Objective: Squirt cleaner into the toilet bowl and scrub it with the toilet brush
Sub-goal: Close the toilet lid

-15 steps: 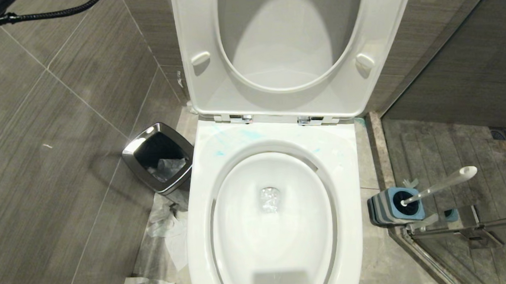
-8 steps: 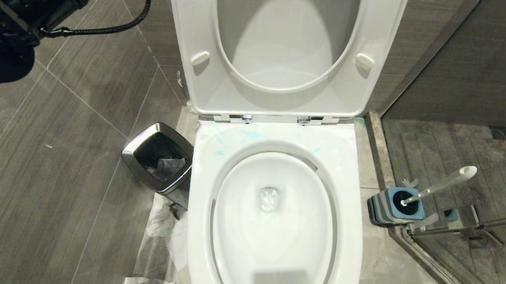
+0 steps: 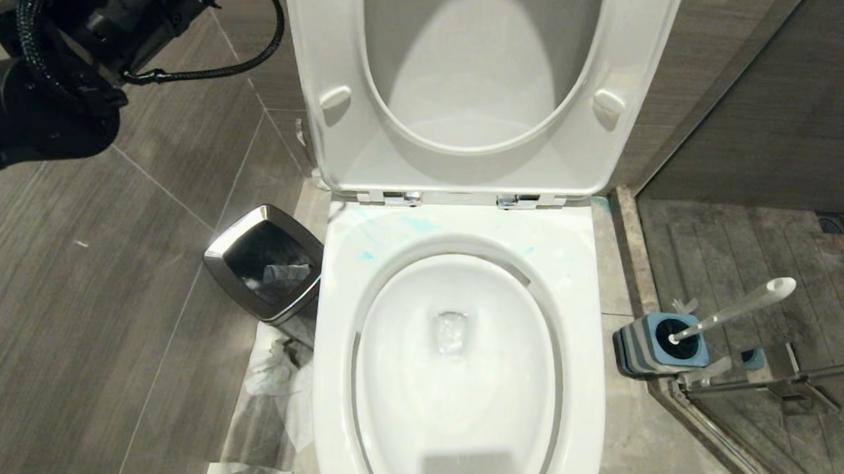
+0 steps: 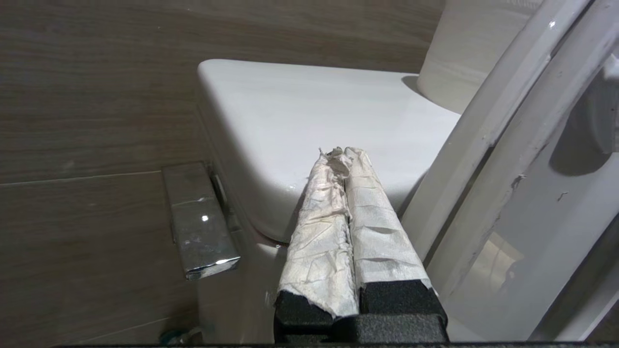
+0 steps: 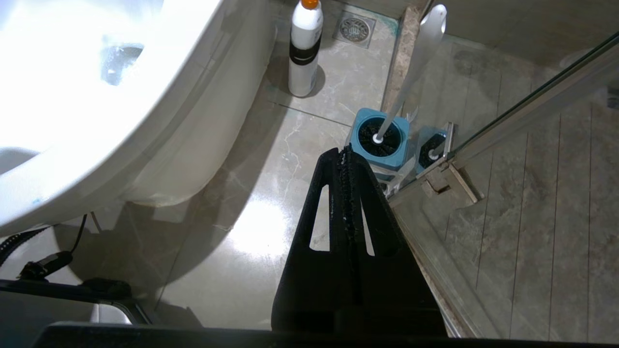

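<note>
L tool (image 4: 344,153) closed, by flush lever (image 4: 199,220); toilet brush (image 3: 731,310) in holder (image 3: 660,343).

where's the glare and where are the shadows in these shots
Right wrist view: the toilet bowl is blown out white, and a bright glare patch sits on the floor tiles. Head view: evenly lit, with a soft shadow at the bowl's near edge and beside the bin. Left wrist view: dimmer; the tank top has a soft sheen.

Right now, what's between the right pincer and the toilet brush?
Nothing: in the right wrist view only bare floor tile shows between the shut right pincer and the toilet brush, which stands in its blue holder just beyond the tips.
</note>
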Controlling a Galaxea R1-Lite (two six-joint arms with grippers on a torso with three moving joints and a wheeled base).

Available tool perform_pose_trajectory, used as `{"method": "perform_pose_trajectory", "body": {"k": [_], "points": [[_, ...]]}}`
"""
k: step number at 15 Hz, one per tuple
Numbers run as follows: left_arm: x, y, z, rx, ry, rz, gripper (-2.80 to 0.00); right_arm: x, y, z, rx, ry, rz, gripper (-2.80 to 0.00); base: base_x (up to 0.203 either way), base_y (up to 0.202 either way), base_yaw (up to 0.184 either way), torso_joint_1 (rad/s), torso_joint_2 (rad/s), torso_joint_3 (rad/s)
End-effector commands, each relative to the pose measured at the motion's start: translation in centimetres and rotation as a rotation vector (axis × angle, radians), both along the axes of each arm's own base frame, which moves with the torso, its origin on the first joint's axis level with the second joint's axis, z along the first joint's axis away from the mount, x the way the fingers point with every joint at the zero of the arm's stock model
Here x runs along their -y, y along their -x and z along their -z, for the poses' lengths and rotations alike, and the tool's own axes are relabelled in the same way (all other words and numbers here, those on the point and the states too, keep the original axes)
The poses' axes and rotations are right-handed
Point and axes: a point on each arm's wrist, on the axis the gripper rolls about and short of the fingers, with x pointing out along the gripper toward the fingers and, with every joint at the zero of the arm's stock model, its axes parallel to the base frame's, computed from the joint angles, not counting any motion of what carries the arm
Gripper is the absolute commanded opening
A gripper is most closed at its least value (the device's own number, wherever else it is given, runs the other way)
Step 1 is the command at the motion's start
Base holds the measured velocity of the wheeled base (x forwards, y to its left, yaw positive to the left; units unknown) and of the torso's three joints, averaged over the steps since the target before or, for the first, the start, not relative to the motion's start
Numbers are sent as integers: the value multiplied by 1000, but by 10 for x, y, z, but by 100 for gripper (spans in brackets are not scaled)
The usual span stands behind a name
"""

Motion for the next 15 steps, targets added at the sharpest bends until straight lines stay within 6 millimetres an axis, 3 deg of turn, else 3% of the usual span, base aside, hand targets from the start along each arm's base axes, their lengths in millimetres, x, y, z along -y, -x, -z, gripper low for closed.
{"method": "perform_pose_trajectory", "body": {"k": [1, 6, 10, 13, 15], "points": [[6, -5, 6, -15, -6, 14, -280, 0, -1, 3, -11, 1, -1, -280, 0, 0, 0, 0, 0, 0], [19, 6, 1, -5, 1, 57, -280, 0, -1, 3, -11, 1, -1, -280, 0, 0, 0, 0, 0, 0], [19, 20, -1, -21, -2, 76, -280, 0, -1, 3, -11, 1, -1, -280, 0, 0, 0, 0, 0, 0], [17, 45, 5, -89, -19, 108, -280, 0, -1, 3, -11, 1, -1, -280, 0, 0, 0, 0, 0, 0], [9, 81, 13, -178, -42, 143, -280, 0, -1, 3, -11, 1, -1, -280, 0, 0, 0, 0, 0, 0]]}}
